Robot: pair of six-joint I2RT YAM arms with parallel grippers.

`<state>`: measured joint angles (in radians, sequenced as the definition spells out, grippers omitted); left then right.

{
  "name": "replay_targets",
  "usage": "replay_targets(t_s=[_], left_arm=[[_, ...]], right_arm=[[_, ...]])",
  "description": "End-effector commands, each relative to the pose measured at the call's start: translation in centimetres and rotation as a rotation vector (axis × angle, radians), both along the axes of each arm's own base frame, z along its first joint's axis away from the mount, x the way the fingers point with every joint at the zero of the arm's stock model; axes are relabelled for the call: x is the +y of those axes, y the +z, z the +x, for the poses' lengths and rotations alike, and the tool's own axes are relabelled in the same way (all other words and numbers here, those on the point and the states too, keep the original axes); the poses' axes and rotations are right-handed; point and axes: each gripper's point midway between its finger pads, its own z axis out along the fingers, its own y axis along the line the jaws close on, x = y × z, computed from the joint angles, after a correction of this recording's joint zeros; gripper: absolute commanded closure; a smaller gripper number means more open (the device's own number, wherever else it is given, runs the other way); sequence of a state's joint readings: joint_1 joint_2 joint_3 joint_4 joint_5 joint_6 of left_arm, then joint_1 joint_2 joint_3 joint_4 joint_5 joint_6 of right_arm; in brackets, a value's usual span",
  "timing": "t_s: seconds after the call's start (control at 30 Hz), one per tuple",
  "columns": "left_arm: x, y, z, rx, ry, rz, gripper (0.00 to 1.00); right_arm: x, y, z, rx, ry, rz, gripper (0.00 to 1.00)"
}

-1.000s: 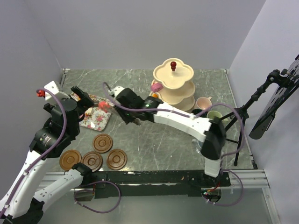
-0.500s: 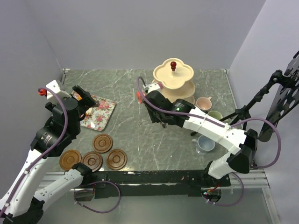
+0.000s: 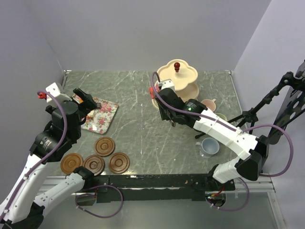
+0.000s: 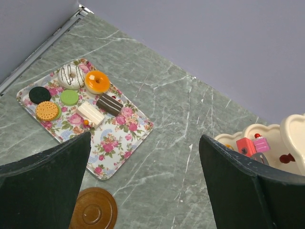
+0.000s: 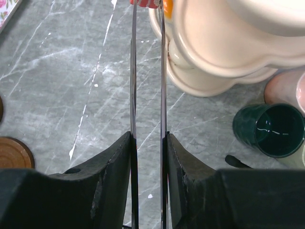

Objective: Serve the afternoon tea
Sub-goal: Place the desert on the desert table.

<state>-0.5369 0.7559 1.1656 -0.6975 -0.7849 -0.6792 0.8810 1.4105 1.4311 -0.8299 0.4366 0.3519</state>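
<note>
My right gripper point(image 5: 147, 136) is shut on thin metal tongs point(image 5: 132, 71). Their tips reach the left rim of the cream three-tier stand point(image 3: 177, 78) and pinch a small red cake point(image 5: 143, 2). On the stand lie an orange cake point(image 4: 245, 145) and a pink one point(image 4: 261, 143). My left gripper point(image 3: 85, 98) hangs open over the floral tray point(image 4: 119, 138), which carries doughnuts point(image 4: 97, 81), biscuits and a chocolate slice point(image 4: 110, 104). Pink point(image 3: 207, 105), dark green point(image 5: 269, 130) and grey-blue point(image 3: 209, 146) mugs stand right of the stand.
Several brown saucers point(image 3: 105, 146) lie in a cluster at the front left. A light green mug point(image 3: 219, 118) stands by the pink one. A black tripod point(image 3: 248, 117) stands at the table's right edge. Grey walls close in the back and sides.
My right arm has swung from the floral tray rightward to the stand, carrying the tongs with the red cake. The left arm has stayed where it was.
</note>
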Motion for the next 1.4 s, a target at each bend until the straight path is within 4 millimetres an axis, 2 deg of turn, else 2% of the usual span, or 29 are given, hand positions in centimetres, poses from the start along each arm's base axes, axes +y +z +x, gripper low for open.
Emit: replay_targets(t_s=[0.0, 0.17, 0.33, 0.43, 0.5, 0.6, 0.77, 1.1, 1.37], left_arm=[[0.1, 0.8, -0.1, -0.035, 0.012, -0.034, 0.00], [0.1, 0.8, -0.2, -0.035, 0.009, -0.034, 0.00], [0.1, 0.8, -0.2, -0.035, 0.009, -0.035, 0.00], [0.1, 0.7, -0.2, -0.034, 0.011, -0.034, 0.00], [0.1, 0.7, -0.2, -0.034, 0.012, -0.034, 0.00], [0.2, 0.7, -0.3, -0.035, 0.015, -0.034, 0.00], [0.3, 0.7, -0.3, -0.036, 0.021, -0.031, 0.00], [0.2, 0.6, -0.2, -0.031, 0.021, -0.024, 0.00], [0.1, 0.6, 0.0, -0.027, 0.017, -0.022, 0.00]], right_arm=[[-0.3, 2.7, 1.2, -0.090, -0.061, 0.063, 0.77], [0.1, 2.6, 1.0, -0.081, -0.037, 0.079, 0.76], [2.4, 2.9, 0.1, -0.098, 0.096, 0.112, 0.73], [2.9, 2.7, -0.3, -0.096, 0.124, 0.101, 0.73], [2.7, 2.6, -0.3, -0.097, 0.103, 0.095, 0.73], [1.0, 3.0, 0.0, -0.118, 0.003, 0.087, 0.74], [-0.5, 4.7, 0.1, -0.203, -0.046, 0.136, 0.73], [-2.8, 4.4, 0.4, -0.214, -0.117, 0.106, 0.73], [-4.6, 3.1, 0.7, -0.184, -0.190, 0.045, 0.72]])
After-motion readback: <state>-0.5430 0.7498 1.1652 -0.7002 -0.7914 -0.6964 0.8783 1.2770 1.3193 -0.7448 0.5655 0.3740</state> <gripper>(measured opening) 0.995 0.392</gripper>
